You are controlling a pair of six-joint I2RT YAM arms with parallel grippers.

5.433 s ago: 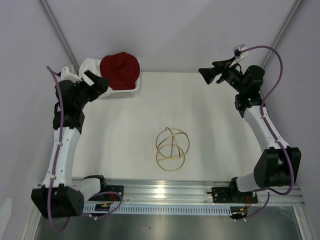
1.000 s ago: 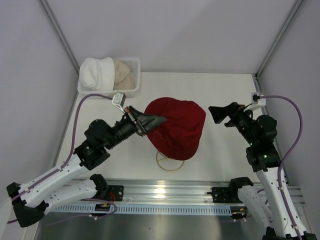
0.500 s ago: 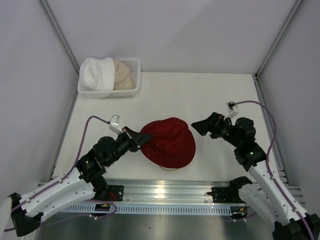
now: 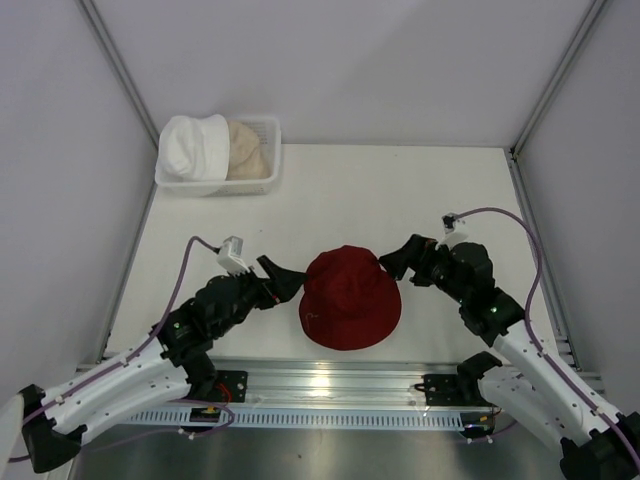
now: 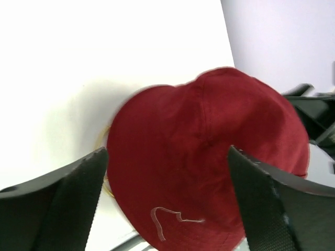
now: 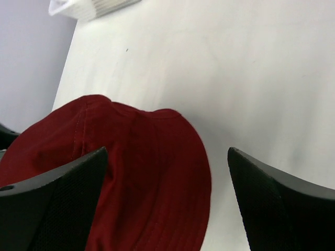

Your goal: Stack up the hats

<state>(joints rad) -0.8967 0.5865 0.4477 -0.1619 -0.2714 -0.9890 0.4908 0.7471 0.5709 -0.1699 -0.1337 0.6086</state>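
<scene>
The dark red hat (image 4: pixel 350 298) sits crown up at the table's near middle, draped over the gold wire sphere frame, which it hides in the top view. My left gripper (image 4: pixel 288 277) is open and empty just left of its brim. My right gripper (image 4: pixel 392 262) is open and empty just right of it. The hat fills the left wrist view (image 5: pixel 209 151) and shows in the right wrist view (image 6: pixel 125 172) between open jaws. The white hat (image 4: pixel 195 148) and the cream-beige hat (image 4: pixel 248 148) lie in the basket.
The white mesh basket (image 4: pixel 270 128) stands at the far left and also shows in the right wrist view (image 6: pixel 89 6). A sliver of gold wire (image 5: pixel 107 185) shows under the hat's left edge. The metal rail (image 4: pixel 330 385) runs along the near edge.
The red hat has been brought from the basket and lowered over the gold frame. My left gripper has let go of its brim and drawn back a little. My right gripper has come in lower beside it.
</scene>
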